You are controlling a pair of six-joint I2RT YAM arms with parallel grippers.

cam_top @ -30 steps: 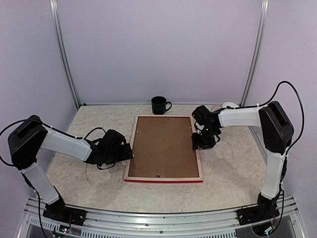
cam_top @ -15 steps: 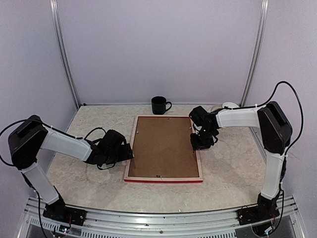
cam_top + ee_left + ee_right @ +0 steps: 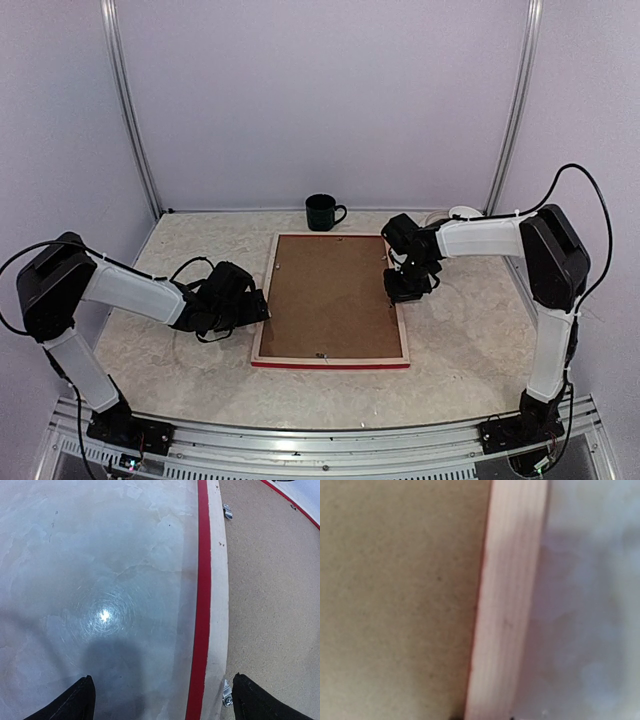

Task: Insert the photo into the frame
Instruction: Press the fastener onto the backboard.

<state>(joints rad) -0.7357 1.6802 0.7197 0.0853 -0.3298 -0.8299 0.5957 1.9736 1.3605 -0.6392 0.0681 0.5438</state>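
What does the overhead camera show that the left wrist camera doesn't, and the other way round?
Only the top external view shows the dark mug at the far side of the table, both arms, and the right gripper at the right rail of the frame. Only the left wrist view shows a bright glare spot on the tabletop and, close up, the left gripper with its black fingertips wide apart at the bottom corners. Both show the frame lying back-up, its red outer edge, and the brown backing board inside it.
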